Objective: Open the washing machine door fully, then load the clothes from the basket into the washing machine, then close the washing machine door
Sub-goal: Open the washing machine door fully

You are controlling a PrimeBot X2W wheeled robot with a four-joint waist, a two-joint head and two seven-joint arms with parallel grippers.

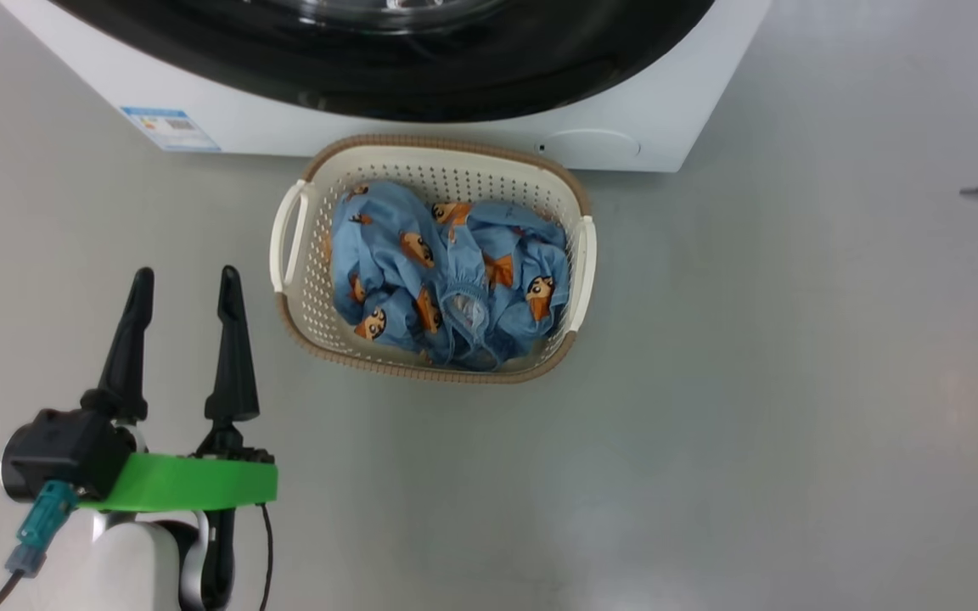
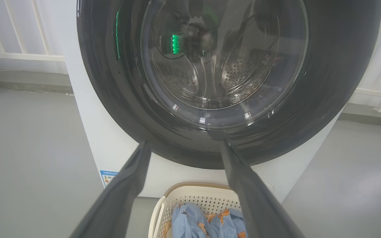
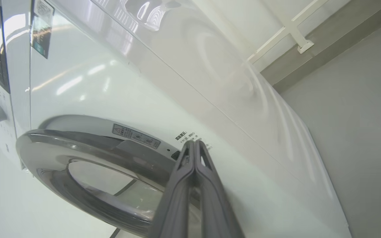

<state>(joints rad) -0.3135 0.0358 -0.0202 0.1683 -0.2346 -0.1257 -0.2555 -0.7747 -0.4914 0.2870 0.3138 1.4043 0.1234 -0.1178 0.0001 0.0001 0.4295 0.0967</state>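
Nearest, at the lower left of the head view: left gripper (image 1: 185, 276), jaws spread wide, gripping nothing, poised over bare floor (image 1: 710, 382) just left of the basket, fingers aimed toward the machine. Next, by size: washing machine (image 1: 243, 119), white and boxy, standing right behind the basket. Then washing machine door (image 2: 326, 82), glossy black rim around a clear glass bowl, seemingly flat against the front in the left wrist view, with steel drum seen through the glass; latched or cracked slightly ajar, impossible to tell. Right gripper (image 3: 193, 144), jaws pressed together with nothing between them, tips at the door's outer edge just past a small warning label (image 3: 136, 136); touching or merely close, impossible to tell. Basket (image 1: 319, 280), on the floor directly below the door, close against the machine's foot. Clothes (image 1: 446, 271), blue printed bundle heaped wholly inside the basket. Smallest, blue label sticker (image 1: 169, 127) at the machine's lower corner. Judged progress: first step at most barely begun, door certainly not swung wide. Left to do: full opening, every garment moved from basket to drum, then closing.
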